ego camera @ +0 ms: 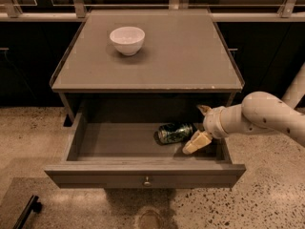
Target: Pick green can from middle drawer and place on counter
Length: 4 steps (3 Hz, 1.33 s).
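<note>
In middle drawer (95, 178): can (175, 132), claw (198, 128) just right; bowl (127, 40) on counter (190, 56).

No text is readable, not even on the green can (174, 132) beside the gripper (194, 129).

Green can (175, 132) on its side, right half of middle drawer (105, 174), drawer pulled open. Counter (181, 56) directly above drawer. Gripper (200, 127) inside drawer near right wall, fingers spread.
</note>
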{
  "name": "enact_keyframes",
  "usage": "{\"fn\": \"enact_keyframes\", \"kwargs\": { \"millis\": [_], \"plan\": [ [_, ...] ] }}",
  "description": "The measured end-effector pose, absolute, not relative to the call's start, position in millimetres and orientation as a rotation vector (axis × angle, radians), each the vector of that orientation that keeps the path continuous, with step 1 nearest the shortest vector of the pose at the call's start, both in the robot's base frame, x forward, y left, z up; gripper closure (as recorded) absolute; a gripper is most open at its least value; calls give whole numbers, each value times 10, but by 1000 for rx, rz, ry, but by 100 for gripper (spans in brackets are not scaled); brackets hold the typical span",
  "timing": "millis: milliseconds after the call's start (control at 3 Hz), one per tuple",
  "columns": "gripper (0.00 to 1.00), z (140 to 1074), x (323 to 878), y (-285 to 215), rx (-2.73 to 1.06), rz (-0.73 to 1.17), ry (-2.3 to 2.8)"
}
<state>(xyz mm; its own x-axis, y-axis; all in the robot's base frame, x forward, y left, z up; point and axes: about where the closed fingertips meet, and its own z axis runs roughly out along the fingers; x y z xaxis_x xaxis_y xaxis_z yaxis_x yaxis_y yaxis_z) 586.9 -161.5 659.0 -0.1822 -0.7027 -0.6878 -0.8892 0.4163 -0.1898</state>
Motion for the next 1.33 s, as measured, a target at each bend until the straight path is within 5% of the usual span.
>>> {"fn": "enact_keyframes", "kwargs": {
  "millis": [1333],
  "plan": [
    [0, 6170, 5982, -1169, -1404, 452, 1976]
  ]
}}
